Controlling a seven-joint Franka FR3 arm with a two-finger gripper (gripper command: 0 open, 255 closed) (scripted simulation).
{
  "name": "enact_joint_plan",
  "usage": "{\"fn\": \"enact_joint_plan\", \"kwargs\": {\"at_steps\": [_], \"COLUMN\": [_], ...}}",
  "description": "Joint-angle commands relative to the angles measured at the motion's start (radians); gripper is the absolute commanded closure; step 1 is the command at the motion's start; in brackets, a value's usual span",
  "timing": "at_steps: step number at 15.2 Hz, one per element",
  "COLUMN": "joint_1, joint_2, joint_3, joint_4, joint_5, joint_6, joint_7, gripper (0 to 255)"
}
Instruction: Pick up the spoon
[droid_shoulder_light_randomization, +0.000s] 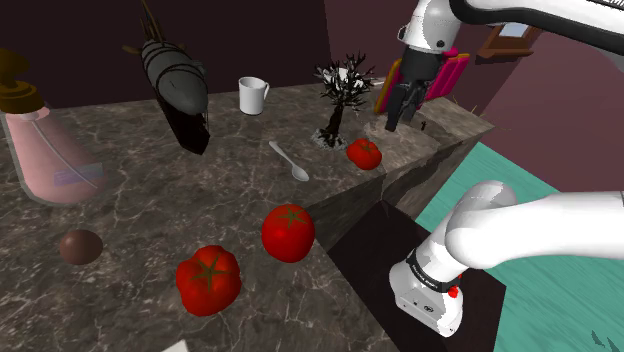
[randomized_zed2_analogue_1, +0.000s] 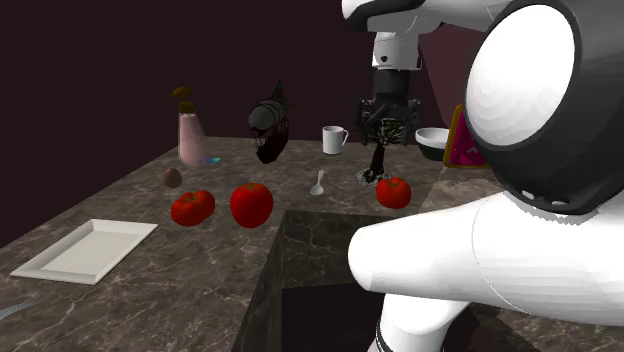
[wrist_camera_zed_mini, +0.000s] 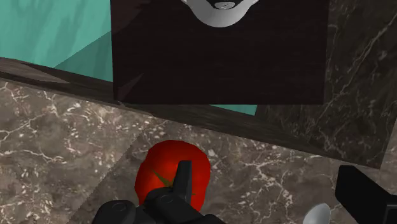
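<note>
Dark marble worktop (droid_shoulder_light_randomization: 130, 230) carries everything; teal floor (droid_shoulder_light_randomization: 530, 190) lies past its edge at 3 o'clock in shoulder view. White arm (droid_shoulder_light_randomization: 540, 25) comes in from 1 o'clock, and its dark box stand (droid_shoulder_light_randomization: 370, 250) sits at the worktop's edge, approx 5 o'clock. In 2nd exterior view a white tray (randomized_zed2_analogue_1: 85, 250) lies flat at 8 o'clock, well apart from the rest. Back in shoulder view: pink soap bottle (droid_shoulder_light_randomization: 45, 150) upright at 9 o'clock. Black fish-like figure (droid_shoulder_light_randomization: 180, 85) at 10 o'clock of the spoon (droid_shoulder_light_randomization: 290, 160). Small bare black tree (droid_shoulder_light_randomization: 340, 95) just beside the tool (droid_shoulder_light_randomization: 400, 110). Tool hangs above the worktop w/ fingers (wrist_camera_zed_mini: 181, 181) wide apart, holding nothing. Front tomato (droid_shoulder_light_randomization: 208, 280) and mid tomato (droid_shoulder_light_randomization: 288, 232) sit near each other at 6-7 o'clock; small tomato (droid_shoulder_light_randomization: 364, 153) is at 7 o'clock of the tool. White mug (droid_shoulder_light_randomization: 253, 95) upright at 11 o'clock of the spoon. Spoon lies flat on bare worktop, 9 o'clock of small tomato and 8 o'clock of tool, apart from both; in wrist view its bowl (wrist_camera_zed_mini: 318, 214) is near one finger. Brown ball (droid_shoulder_light_randomization: 79, 246) at 8 o'clock.
</note>
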Motion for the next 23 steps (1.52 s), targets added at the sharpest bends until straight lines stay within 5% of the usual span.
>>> {"fn": "enact_joint_plan", "kwargs": {"at_steps": [1,12,23], "joint_1": [0.000,0.022,0.045], "joint_2": [0.000,0.320,0.712], "joint_3": [0.000,0.083,0.136], "joint_4": [0.000,0.020,0.204], "joint_5": [0.000,0.127,0.201], "joint_6": [0.000,0.314,0.550], "joint_7": [0.000,0.153,0.273], "gripper": [0,0,0]}}
